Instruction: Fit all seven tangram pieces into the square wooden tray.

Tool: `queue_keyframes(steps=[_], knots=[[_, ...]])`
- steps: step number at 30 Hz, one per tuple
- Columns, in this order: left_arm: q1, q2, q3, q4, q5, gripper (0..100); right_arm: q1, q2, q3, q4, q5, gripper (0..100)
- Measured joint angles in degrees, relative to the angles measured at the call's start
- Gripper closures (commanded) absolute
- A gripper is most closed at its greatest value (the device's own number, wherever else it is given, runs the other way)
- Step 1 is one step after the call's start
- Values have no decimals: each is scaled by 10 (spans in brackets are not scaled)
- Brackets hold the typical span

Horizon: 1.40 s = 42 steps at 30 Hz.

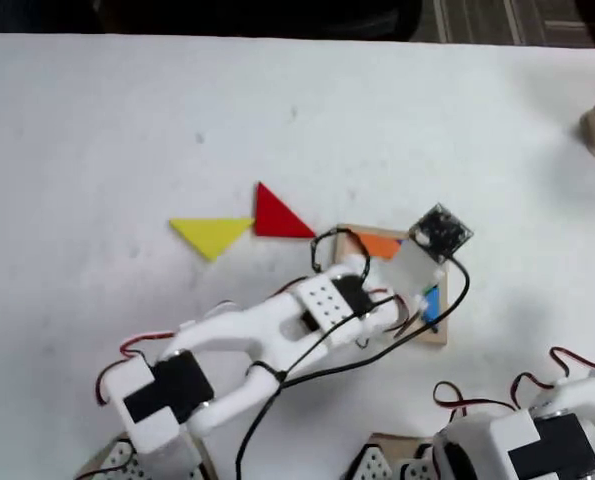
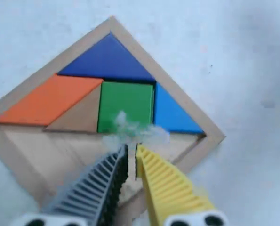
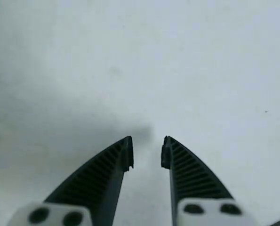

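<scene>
Yellow triangle (image 1: 212, 235) and red triangle (image 1: 275, 214) lie side by side on the desk (image 1: 97, 130). To their right, the tray (image 2: 187, 99) holds an orange parallelogram (image 2: 50, 99), blue triangle (image 2: 109, 59), green square (image 2: 125, 106) and lighter blue triangle (image 2: 172, 113). The left gripper (image 2: 132, 149) hangs above it, nearly together and empty; the right gripper (image 3: 147, 151), slightly apart, is over the desk.

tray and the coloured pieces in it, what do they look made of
Tray: unpainted wood by the look, pale tan and dull on its bare floor and rim. Green square, dark blue triangle and orange piece: flat, even colour with a matte surface, likely painted wood, though plastic cannot be ruled out.
</scene>
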State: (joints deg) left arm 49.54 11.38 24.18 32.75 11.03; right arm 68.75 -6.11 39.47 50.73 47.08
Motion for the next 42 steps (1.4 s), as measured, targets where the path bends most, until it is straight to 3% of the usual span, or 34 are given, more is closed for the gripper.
queue_keyframes(steps=[5,27,35,42], knots=[[0,11,31,-43,0,939,0,0,0,1,0,896],[0,97,-53,-42,0,939,0,0,0,1,0,896],[-3,25,-53,98,0,939,-18,0,-16,77,0,896],[-92,-79,-53,200,0,940,-69,-64,-24,204,1,896]])
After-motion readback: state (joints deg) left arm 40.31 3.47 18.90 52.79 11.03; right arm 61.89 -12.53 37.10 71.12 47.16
